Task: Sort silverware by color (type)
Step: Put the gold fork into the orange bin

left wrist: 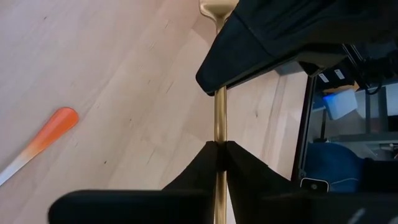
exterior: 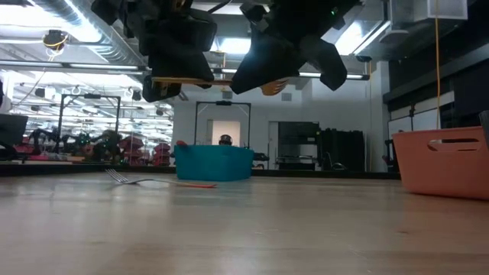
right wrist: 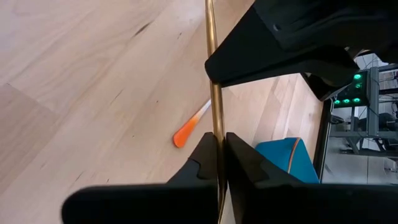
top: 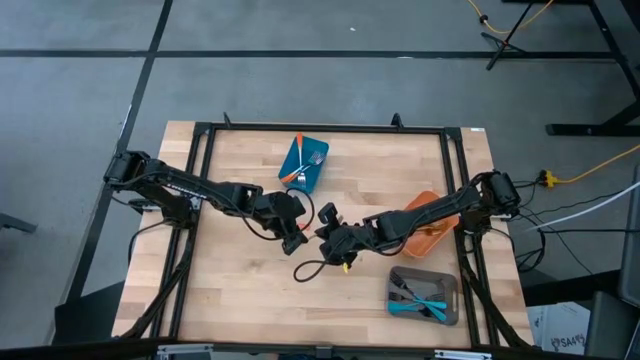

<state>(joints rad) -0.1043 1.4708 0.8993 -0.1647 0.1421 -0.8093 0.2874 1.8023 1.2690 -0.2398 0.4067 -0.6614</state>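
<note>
Gold fork [left wrist: 219,127]: glossy polished metal. Tabletop [top: 250,290]: pale matt wood. Orange handle [left wrist: 53,129]: smooth plastic.

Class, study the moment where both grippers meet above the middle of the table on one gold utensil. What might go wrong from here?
1. Both the left gripper and the right gripper pinch the same gold fork in mid-air; if either releases badly, it may fall to the table.
2. The two arms sit very close, so pulling apart carelessly risks a bump.
3. An orange-handled fork lies loose below; a dropped fork could knock it.
</note>
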